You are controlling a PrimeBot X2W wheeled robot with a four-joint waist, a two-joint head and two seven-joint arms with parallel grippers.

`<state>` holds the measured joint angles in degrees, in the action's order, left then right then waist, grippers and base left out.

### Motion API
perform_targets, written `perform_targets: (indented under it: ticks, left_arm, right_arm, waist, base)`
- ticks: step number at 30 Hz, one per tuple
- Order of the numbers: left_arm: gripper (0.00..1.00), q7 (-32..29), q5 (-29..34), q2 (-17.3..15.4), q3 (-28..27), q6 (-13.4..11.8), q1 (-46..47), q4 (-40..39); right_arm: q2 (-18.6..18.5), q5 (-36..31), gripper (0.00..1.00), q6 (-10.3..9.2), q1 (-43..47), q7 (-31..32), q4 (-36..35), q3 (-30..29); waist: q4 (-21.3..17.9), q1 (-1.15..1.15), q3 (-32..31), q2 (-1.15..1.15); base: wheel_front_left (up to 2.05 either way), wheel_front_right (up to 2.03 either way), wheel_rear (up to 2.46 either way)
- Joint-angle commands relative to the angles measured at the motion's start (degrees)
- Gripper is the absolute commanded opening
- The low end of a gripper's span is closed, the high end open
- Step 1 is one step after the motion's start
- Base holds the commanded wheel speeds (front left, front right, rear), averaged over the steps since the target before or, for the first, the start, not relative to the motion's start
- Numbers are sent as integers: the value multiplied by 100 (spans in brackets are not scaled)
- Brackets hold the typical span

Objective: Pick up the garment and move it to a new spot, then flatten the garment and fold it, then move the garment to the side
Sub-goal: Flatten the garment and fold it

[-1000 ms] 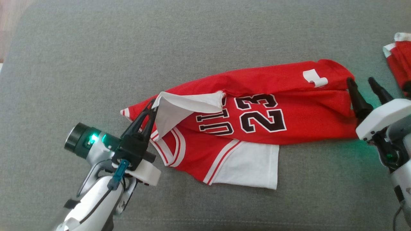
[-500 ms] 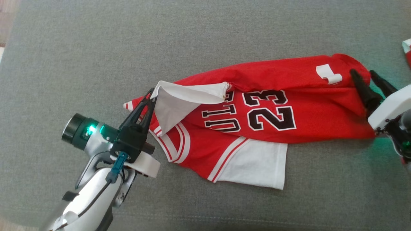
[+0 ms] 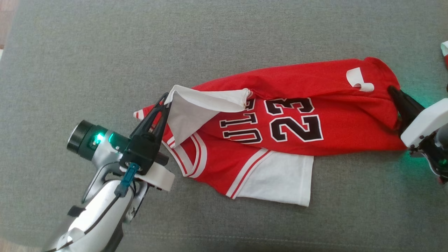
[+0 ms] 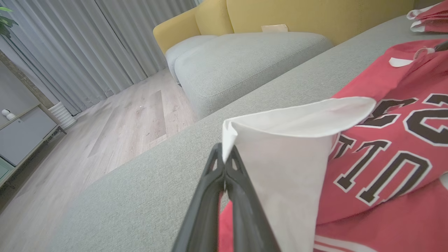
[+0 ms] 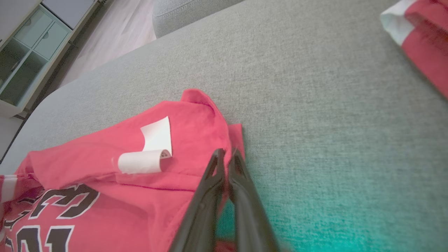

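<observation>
The head view looks steeply down on the couch (image 3: 105, 52); both wrist views skim it low and close, sharing the shirt (image 3: 350, 122).

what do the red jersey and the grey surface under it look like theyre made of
Red jersey: looks like a thin, soft knit, perhaps polyester or cotton, with a matte finish. It drapes and creases loosely, and the black numerals look printed on. Grey surface: looks like woven upholstery fabric, matte, with a fine speckled weave. The exact fibre of either cannot be told from the pictures.
</observation>
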<state>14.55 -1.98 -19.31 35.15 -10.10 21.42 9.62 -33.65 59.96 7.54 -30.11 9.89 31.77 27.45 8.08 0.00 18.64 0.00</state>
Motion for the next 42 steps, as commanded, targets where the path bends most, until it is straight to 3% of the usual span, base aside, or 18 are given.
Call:
perform_targets:
  ticks: [1, 7, 14, 21, 26, 32, 37, 42]
  left_arm:
    - [0, 45, 74, -119, -258, -6, 239, -144]
    - [0, 45, 75, -170, -313, 0, 280, -225]
    - [0, 45, -64, -426, -647, 156, 532, -787]
    - [0, 45, -301, -776, -1164, 664, 1362, -1353]
    - [0, 45, -555, -881, -1399, 1148, 2203, -1278]
    - [0, -82, -664, -980, -1238, 1630, 3780, -135]
    - [0, -66, -588, -874, -908, 1732, 5365, 1163]
    - [0, 38, -118, -815, -619, 1715, 6742, 1958]
  right_arm:
    - [-225, 69, 0, -5, -78, -72, -164, 69]
    - [-391, 273, 0, -5, -81, -401, -448, 152]
    - [-718, 703, 0, -5, -104, -773, -1288, -39]
    - [-1162, 914, 0, -5, -273, -921, -2029, -503]
    - [-1202, 586, 0, -5, -721, -973, -2171, -813]
    - [-624, 0, 0, -5, -1979, -402, -1648, -792]
    - [137, -633, 0, -5, -3519, -52, -581, -826]
    - [715, -1238, 0, -5, -4799, -465, 250, -796]
  waist:
    - [-6, 0, -5, 0]
    - [-57, 0, -155, 0]
    - [-186, 0, -577, 0]
    - [-340, 0, -1056, 0]
    - [-487, 0, -1190, 0]
    - [-663, 0, -750, 0]
    - [-712, 0, 100, 0]
    - [-776, 0, 786, 0]
  base:
    - [0, 0, 0]
    - [0, 0, 0]
    - [0, 0, 0]
    - [0, 0, 0]
    - [0, 0, 0]
    - [0, 0, 0]
    - [0, 0, 0]
    - [0, 0, 0]
